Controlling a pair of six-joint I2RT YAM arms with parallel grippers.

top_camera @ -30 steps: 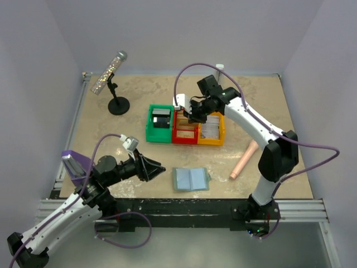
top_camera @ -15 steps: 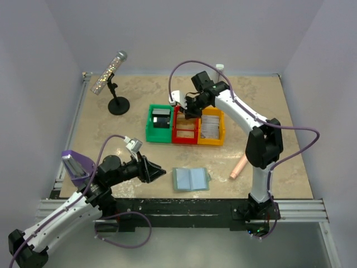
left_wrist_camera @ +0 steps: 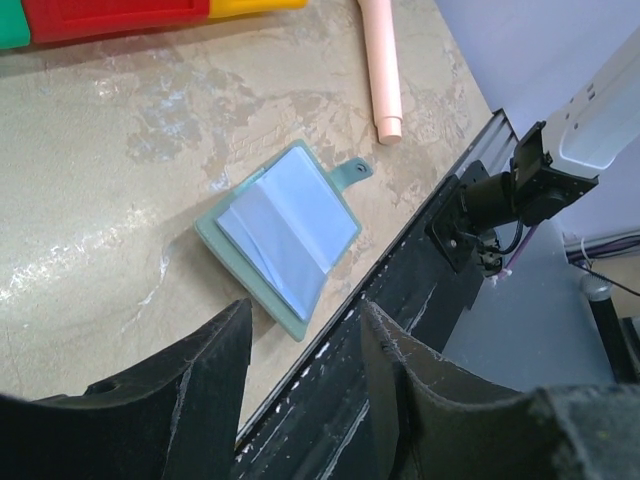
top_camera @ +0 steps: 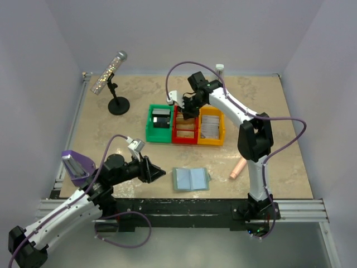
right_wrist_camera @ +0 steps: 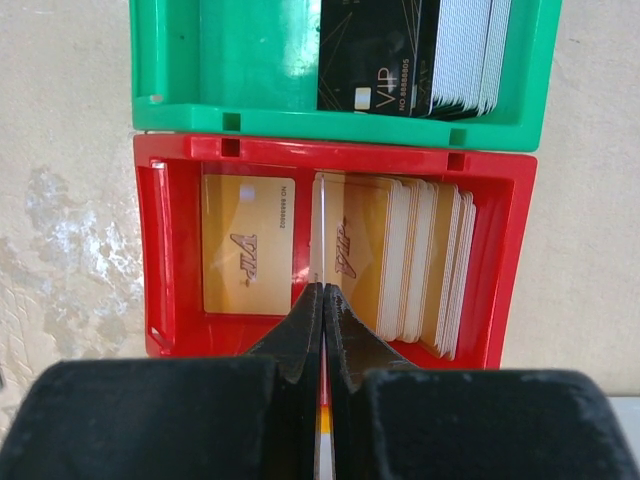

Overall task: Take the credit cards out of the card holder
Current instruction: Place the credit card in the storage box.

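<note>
The pale blue-grey card holder lies open and flat near the table's front edge; in the left wrist view its clear pockets and tab show. My left gripper is open and empty just left of it. My right gripper hovers over the red bin, shut on a thin credit card seen edge-on. Below it in the red bin lie a flat gold card and a leaning stack of gold cards.
The green bin holds dark and whitish cards. The yellow bin holds pale cards. A pink cylinder lies right of the holder. A microphone on a stand is at the back left. A purple object sits at the left edge.
My right gripper has moved left and back over the red bin with the card. My left gripper has come down slightly.
</note>
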